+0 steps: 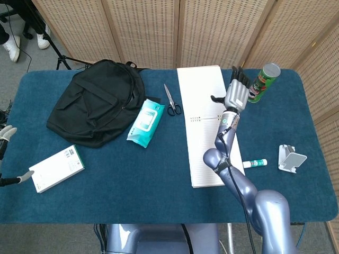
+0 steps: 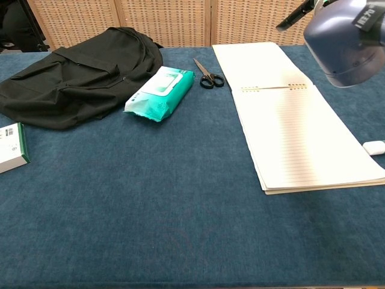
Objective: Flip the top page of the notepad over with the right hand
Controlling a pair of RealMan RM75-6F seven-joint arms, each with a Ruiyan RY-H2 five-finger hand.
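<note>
Desk [image 1: 132, 196]: covered in dark blue cloth, backed by woven screen panels along the far edge.

Black backpack [image 1: 95, 101]: lies flat at far left, the largest thing on the desk.

Notepad [image 1: 212, 143]: right of centre, running near to far. Top page [image 1: 200, 92] lies flipped flat beyond the spiral binding, on the far side; a fresh lined page faces up on the near part. Ruled lines show in the chest view [image 2: 301, 138]; no writing legible on them.

Right arm: comes in from the near right and reaches across the notepad. Right hand [image 1: 236, 94] hovers at the far right edge of the notepad, near the binding, fingers [image 1: 239, 75] spread and straight, holding nothing. In the chest view the arm housing and a black finger show at top right, with partly readable lettering.

Left hand [image 1: 6, 133]: just a sliver at the far left edge of the head view; its fingers are spread open.

White box [image 1: 56, 168]: near left, green stripe on one end, print too small to read.

Wet wipes pack [image 1: 144, 123]: teal and white, just right of the backpack; label unreadable.

Green chip can [image 1: 262, 83]: upright at far right, just beside the right hand; label not legible.

Scissors [image 1: 170, 101]: black handles, between the wipes and the flipped page.

Small white stand [image 1: 292, 157] and a white tube with green cap [image 1: 255, 163]: near right, beside the notepad.
</note>
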